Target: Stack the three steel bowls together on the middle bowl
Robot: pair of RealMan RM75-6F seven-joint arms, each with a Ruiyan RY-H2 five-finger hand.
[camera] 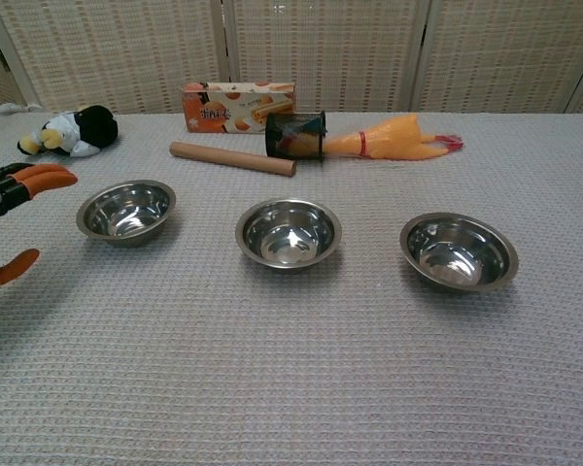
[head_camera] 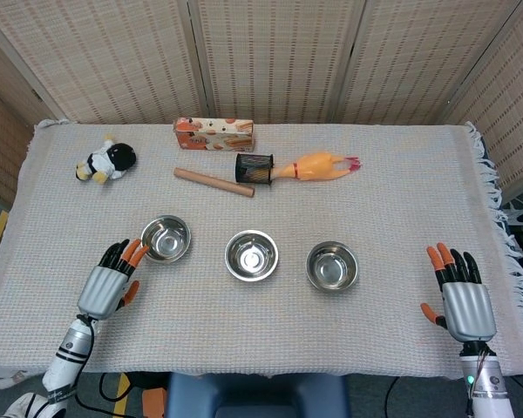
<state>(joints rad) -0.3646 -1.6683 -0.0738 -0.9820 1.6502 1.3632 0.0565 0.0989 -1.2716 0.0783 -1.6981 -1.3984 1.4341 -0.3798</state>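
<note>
Three steel bowls in a row on the cloth-covered surface [head_camera: 401,192], mouths up and well apart: left bowl [head_camera: 166,239], middle bowl [head_camera: 251,255], right bowl [head_camera: 332,266]. Thin polished metal, so probably light, rigid, slick, and likely to skate or ring if nudged; not fragile. Best taken at the rim, fingers inside over the rim and thumb against the outside wall, since the smooth rounded sides give little to squeeze. Left hand [head_camera: 111,282] just beside the left bowl on its near-left side, spread and holding nothing, orange fingertips [camera: 47,177] aimed toward the rim yet not touching. Right hand [head_camera: 461,296] spread and empty near the surface's front right corner, well apart from the right bowl. Open cloth on all sides of each bowl and in the gaps between them, leaving plenty of room to lift and carry sideways to the middle one. Behind the row, clear of that path: cardboard tube [head_camera: 213,182], black mesh cup [head_camera: 254,167], rubber chicken [head_camera: 318,165], snack box [head_camera: 213,133], and plush toy [head_camera: 106,162]. Fringed cloth edge [head_camera: 499,218] on the right, far from the work.
</note>
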